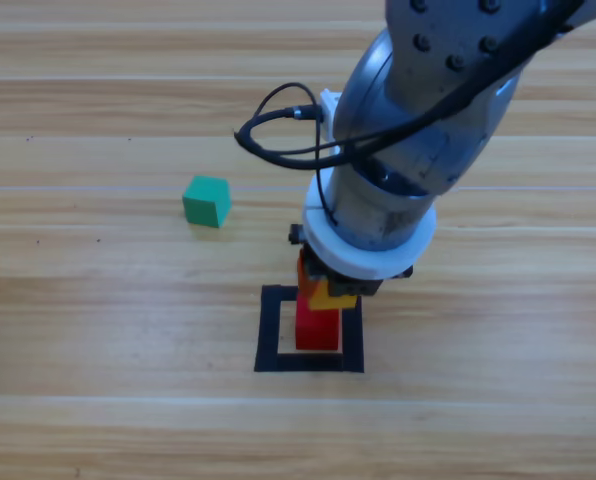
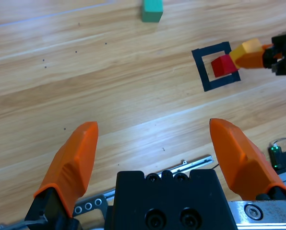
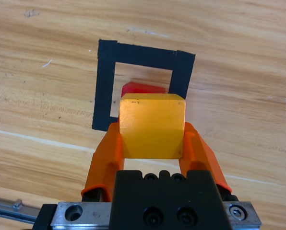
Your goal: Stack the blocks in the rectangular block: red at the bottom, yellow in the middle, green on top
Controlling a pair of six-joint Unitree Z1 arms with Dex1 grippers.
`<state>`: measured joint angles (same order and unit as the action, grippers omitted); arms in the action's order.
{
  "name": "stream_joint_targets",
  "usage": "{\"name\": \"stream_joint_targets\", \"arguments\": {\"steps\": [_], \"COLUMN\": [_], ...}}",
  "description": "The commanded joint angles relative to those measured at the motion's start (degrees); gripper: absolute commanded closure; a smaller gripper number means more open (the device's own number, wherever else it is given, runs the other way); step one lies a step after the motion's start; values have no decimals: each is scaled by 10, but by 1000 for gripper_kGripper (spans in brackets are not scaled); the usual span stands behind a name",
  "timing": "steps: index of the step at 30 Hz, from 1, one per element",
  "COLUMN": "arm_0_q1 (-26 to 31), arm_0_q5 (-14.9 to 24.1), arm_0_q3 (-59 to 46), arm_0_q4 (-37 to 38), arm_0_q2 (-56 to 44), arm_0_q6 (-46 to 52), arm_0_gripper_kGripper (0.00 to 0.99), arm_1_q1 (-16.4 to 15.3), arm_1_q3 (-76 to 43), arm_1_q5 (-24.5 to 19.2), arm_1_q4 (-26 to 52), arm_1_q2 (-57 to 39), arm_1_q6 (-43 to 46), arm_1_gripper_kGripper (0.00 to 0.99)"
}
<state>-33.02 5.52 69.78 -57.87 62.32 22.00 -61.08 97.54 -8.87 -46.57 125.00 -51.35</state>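
My right gripper (image 3: 151,132) is shut on the yellow cube (image 3: 152,115) and holds it just above the red cube (image 3: 142,88). The red cube (image 1: 316,330) stands inside the dark tape square (image 1: 270,335); the yellow cube (image 1: 335,297) hangs over its far edge, slightly off-centre, and whether they touch I cannot tell. The teal-green cube (image 1: 207,201) lies alone on the wood, up and left of the square. My left gripper (image 2: 152,127) is open over bare table, away from the square (image 2: 204,72), and is out of the high view.
The right arm's grey body (image 1: 418,120) fills the upper right of the high view and hides the table behind the square. Wooden table (image 1: 98,330) lies around the square on the left and the near side.
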Motion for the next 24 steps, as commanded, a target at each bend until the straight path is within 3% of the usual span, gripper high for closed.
{"name": "stream_joint_targets", "arguments": {"steps": [1,24], "arm_0_q1": [8,8], "arm_0_q5": [-11,-14], "arm_0_q3": [-22,-42], "arm_0_q4": [22,46], "arm_0_q2": [9,18], "arm_0_q6": [8,14], "arm_0_gripper_kGripper": [2,4], "arm_1_q1": [-25,-26], "arm_1_q3": [6,14], "arm_1_q5": [9,5], "arm_1_q4": [-5,-5], "arm_1_q2": [31,56], "arm_1_q6": [4,4], "arm_1_gripper_kGripper": [872,870]}}
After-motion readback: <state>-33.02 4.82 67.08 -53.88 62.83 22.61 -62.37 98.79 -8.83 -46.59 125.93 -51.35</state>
